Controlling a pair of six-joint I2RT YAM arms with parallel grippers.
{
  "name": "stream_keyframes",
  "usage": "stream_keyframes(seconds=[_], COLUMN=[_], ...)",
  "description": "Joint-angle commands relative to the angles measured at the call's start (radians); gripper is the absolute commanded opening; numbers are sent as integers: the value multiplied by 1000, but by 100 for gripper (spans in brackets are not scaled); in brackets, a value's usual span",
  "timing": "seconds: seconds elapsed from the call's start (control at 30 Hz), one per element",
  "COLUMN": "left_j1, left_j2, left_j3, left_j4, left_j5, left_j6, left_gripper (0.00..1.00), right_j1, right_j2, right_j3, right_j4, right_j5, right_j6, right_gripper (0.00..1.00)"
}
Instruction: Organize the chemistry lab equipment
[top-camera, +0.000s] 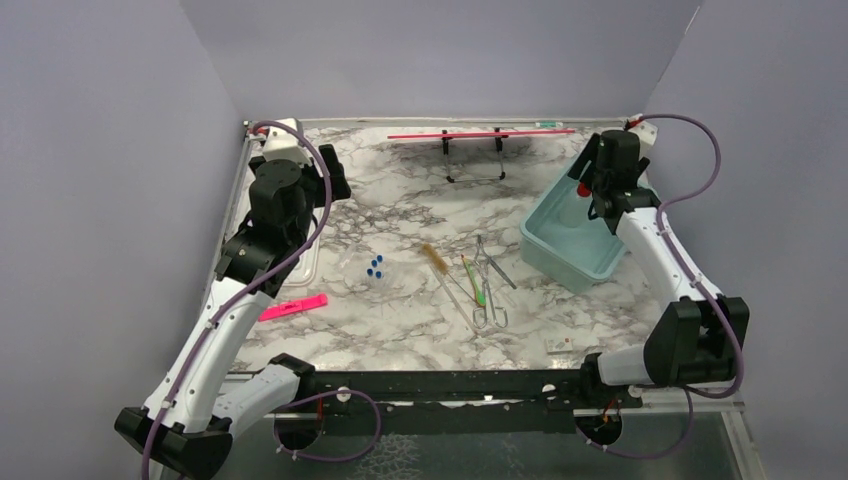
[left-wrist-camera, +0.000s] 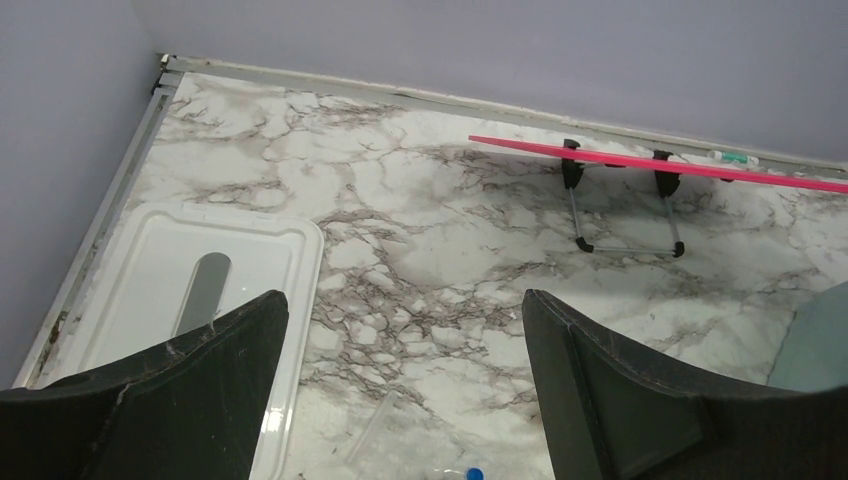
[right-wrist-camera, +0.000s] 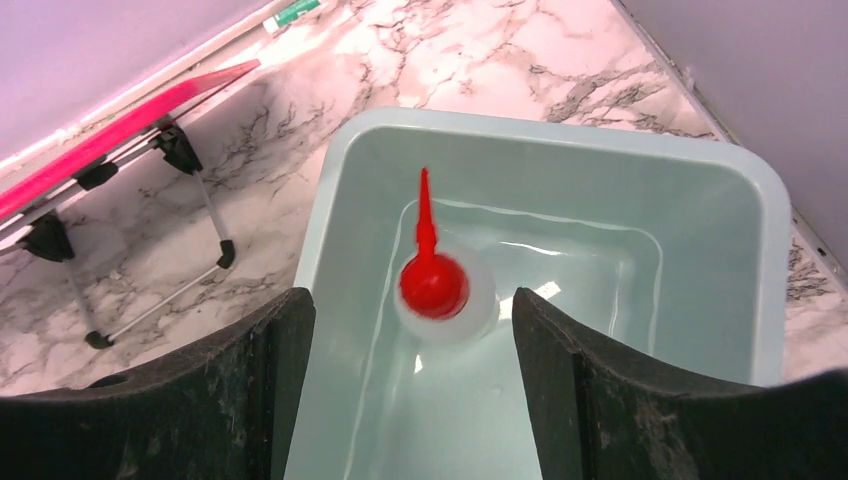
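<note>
While squeeze bottle (right-wrist-camera: 445, 300) rests in tub (right-wrist-camera: 760, 200), tools wait

With the left claw (left-wrist-camera: 405, 310) and right claw (right-wrist-camera: 408, 330) both spread and empty, the one squeeze bottle lies under the right. It looks light, soft, slippery; its waist seems the best hold. On the table (top-camera: 400, 200): four tubes (top-camera: 375, 266), one brush (top-camera: 434, 256), one green-handled tool (top-camera: 472, 280), one forceps (top-camera: 489, 300), one thin rod (top-camera: 458, 300).
</note>
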Motion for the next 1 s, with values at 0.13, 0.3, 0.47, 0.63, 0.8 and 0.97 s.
stream_keyframes(seconds=[0.13, 0.3, 0.47, 0.63, 0.8, 0.97], left_j1=[-7, -11, -16, -19, -21, -22], left_j2=[-33, -27, -17, -13, -12, -17], left_j3=[4, 27, 47, 49, 39, 35], left_j4=[15, 17, 20, 19, 17, 15], left_j5=[24, 25, 21, 26, 21, 5], left_j6=[10, 27, 55, 69, 53, 45], left_gripper=[90, 90, 90, 91, 92, 93], right_j1=[-2, 20, 214, 480, 741, 805], right_j2=[-82, -132, -195, -182, -86, 61], right_j3=[82, 126, 94, 50, -39, -125], right_j4=[-142, -244, -290, -316, -242, -145], right_j5=[-128, -325, -329, -220, -143, -158], right_j6=[-72, -79, -55, -7, -25, -20], right_gripper=[74, 70, 67, 63, 43, 34])
